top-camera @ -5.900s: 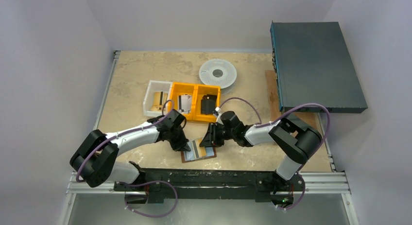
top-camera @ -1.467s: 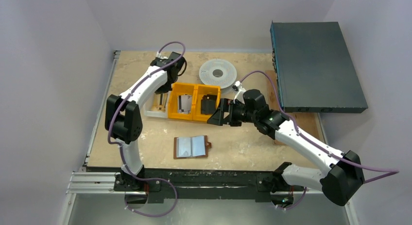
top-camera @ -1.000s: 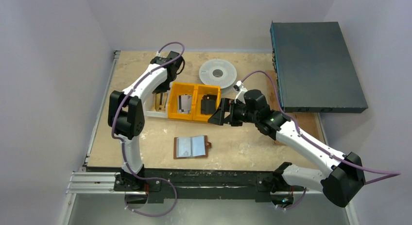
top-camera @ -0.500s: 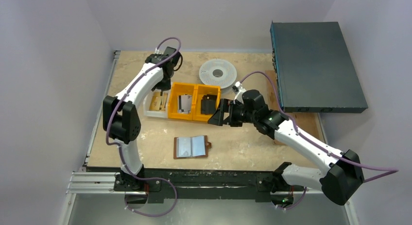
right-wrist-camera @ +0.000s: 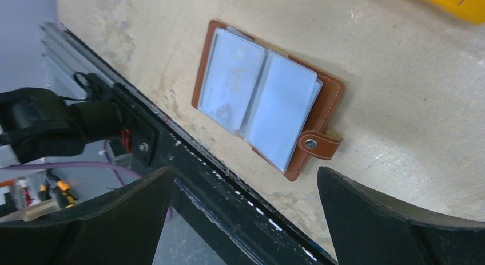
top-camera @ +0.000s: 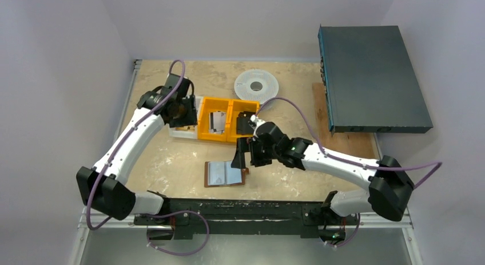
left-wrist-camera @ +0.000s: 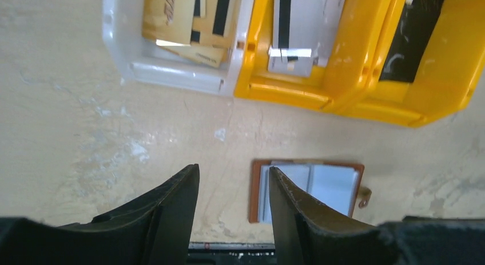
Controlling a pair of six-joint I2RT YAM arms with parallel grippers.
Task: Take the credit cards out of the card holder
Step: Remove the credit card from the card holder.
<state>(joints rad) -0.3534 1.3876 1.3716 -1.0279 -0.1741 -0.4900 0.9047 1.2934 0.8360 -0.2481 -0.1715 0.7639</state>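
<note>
Your right hand (top-camera: 238, 159) has swung from the orange bin (top-camera: 220, 138) to hover, spread and empty, above the unfolded card holder (right-wrist-camera: 260, 110). You're reaching for a card (right-wrist-camera: 231, 84); lower and pinch its edge.

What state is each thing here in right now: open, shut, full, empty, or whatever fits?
card holder: open flat on the table, strap unsnapped.
left gripper: open, empty.
right gripper: open, empty, above the card holder.
white bin: holds tan striped cards.
orange bin: one compartment holds pale cards, the other a black item.
</note>
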